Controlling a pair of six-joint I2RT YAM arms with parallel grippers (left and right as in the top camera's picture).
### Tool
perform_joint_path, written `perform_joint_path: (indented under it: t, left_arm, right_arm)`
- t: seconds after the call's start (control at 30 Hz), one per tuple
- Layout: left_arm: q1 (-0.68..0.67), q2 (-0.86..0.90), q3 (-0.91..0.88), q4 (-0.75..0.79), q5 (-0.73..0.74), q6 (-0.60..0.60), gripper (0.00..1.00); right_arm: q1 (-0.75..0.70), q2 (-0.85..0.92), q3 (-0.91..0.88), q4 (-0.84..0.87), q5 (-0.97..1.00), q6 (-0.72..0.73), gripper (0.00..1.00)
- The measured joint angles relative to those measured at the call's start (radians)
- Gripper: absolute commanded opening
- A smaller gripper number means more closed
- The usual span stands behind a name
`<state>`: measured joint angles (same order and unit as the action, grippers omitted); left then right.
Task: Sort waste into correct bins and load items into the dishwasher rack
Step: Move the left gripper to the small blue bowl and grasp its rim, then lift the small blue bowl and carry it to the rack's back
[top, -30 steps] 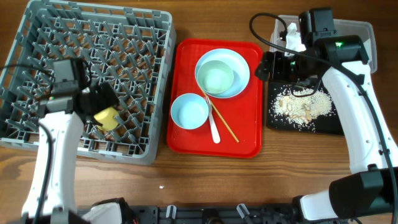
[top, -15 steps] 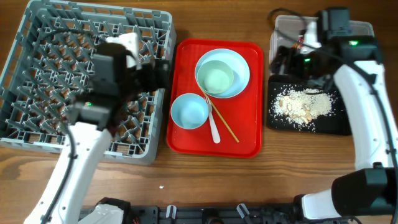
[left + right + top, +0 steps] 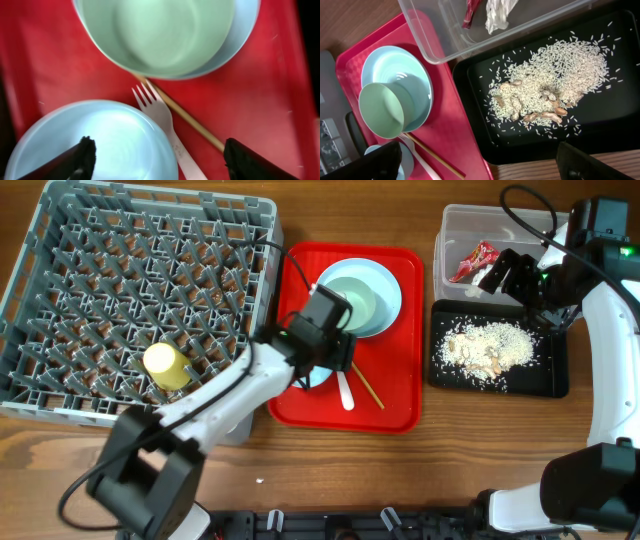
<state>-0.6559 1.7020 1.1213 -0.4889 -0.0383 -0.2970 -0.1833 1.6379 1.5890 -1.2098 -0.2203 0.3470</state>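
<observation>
My left gripper (image 3: 325, 352) (image 3: 165, 165) is open and empty, low over the red tray (image 3: 400, 395). Its fingers straddle the near rim of a small light blue bowl (image 3: 95, 142) and the white fork (image 3: 162, 117). Chopsticks (image 3: 366, 389) lie beside the fork. The green bowl (image 3: 352, 305) sits on the round plate (image 3: 392, 300). The yellow cup (image 3: 165, 364) lies in the grey rack (image 3: 60, 240). My right gripper (image 3: 510, 275) (image 3: 480, 167) is open and empty between the tub and the black tray. The red wrapper (image 3: 473, 260) and white napkin (image 3: 497, 12) lie in the clear tub (image 3: 500, 220). Food scraps (image 3: 490, 348) lie in the black tray (image 3: 545, 380).
The rack takes up the left of the wooden table, the red tray the middle, and the tub and black tray the right. My left arm reaches across the rack's front right corner. A cable loops above my right arm.
My left gripper left the yellow cup in the rack and swung right onto the red tray over the small bowl. My right gripper drew back rightward, and the wrapper now lies uncovered in the tub.
</observation>
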Motion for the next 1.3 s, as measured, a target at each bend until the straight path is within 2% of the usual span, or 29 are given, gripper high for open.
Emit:
perform_joint_path:
  t: [0.3, 0.5, 0.73, 1.07, 1.3]
  left_arm:
    - [-0.039, 0.113, 0.000, -0.017, -0.054, 0.002, 0.38]
    - [-0.039, 0.137, 0.000, -0.037, -0.070, 0.000, 0.32]
    - [-0.047, 0.146, 0.000, -0.041, -0.069, -0.004, 0.04]
    - [-0.052, 0.123, 0.012, -0.062, -0.085, 0.000, 0.04]
    - [-0.039, -0.028, 0.076, -0.080, -0.077, 0.000, 0.04]
  right_arm:
    - [0.000, 0.000, 0.000, -0.006, 0.000, 0.000, 1.00]
    - [0.000, 0.000, 0.000, -0.009, 0.000, 0.000, 0.99]
    - [0.000, 0.000, 0.000, -0.010, 0.000, 0.000, 1.00]
    - [0.000, 0.000, 0.000, -0.010, 0.000, 0.000, 1.00]
    - [0.000, 0.000, 0.000, -0.010, 0.000, 0.000, 1.00]
